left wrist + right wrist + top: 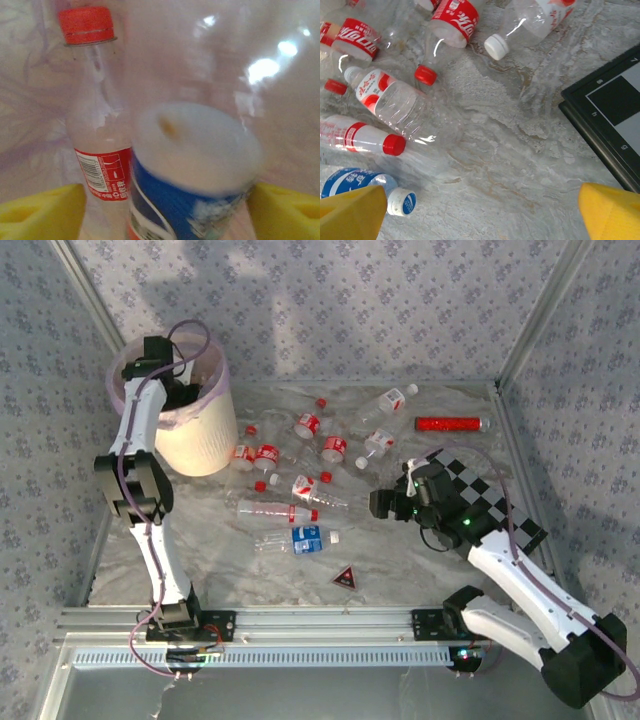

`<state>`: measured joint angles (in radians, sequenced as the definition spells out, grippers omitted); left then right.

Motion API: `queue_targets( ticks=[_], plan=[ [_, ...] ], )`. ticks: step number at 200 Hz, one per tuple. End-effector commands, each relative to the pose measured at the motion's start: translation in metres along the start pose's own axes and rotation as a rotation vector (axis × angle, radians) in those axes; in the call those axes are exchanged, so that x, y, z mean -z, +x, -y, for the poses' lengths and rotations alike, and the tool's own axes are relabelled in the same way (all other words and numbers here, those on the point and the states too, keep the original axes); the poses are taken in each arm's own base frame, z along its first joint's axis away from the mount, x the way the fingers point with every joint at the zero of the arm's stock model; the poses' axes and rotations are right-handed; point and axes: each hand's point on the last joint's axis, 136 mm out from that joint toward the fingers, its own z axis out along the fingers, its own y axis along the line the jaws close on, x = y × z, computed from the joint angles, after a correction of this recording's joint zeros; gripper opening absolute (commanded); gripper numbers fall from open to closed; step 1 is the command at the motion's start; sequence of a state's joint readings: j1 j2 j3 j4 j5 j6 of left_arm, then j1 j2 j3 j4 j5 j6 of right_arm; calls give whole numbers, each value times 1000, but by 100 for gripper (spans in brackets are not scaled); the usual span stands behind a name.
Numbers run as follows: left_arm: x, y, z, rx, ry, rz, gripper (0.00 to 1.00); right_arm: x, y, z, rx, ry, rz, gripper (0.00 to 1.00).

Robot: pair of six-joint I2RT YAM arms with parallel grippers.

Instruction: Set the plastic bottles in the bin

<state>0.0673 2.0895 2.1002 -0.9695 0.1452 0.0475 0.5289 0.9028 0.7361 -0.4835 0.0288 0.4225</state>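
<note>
**Right claw spread over the table, left claw down in the bin**

The right claw [482, 194] is nearest. Its yellow pads [350, 210] are spread wide with nothing between them, and it hovers over the bare marbled table [520, 150]. The right arm [520, 585] rises from its near-right base and leans in toward the middle, wrist tipped down.

Left of that claw, a blue-labelled bottle [300, 538] lies flat with its long axis running left to right and its white cap to the right. Just beyond it, a red-capped bottle [272, 509] lies along the same line, cap also to the right. Farther on, the other plastic bottles [310, 428] lie flat and point many ways, between the bin [200, 445] and the checkered board [500, 510].

The bin stands upright at the far left, with a pink liner [222, 365] over its rim. The left arm [140, 475] reaches away from its near-left base, and its wrist bends over that rim.

The left claw [167, 189] is down inside the bin with its pads well apart. A blurred blue-label bottle [192, 170] sits between them, end-on to the camera. There is a gap at one pad, and I cannot tell whether the other pad touches it. Beside it, an upright red-label bottle [97, 135] shows cap up against the liner.
</note>
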Motion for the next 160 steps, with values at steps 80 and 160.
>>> queue_targets(
  ticks=[80,160],
  plan=[
    [91,-30,-4,-31,-85,143,100,-12,-31,50,-335,291,9,100],
    [217,-13,33,-85,-117,366,100,-117,-87,51,-394,361,-107,98]
  ],
)
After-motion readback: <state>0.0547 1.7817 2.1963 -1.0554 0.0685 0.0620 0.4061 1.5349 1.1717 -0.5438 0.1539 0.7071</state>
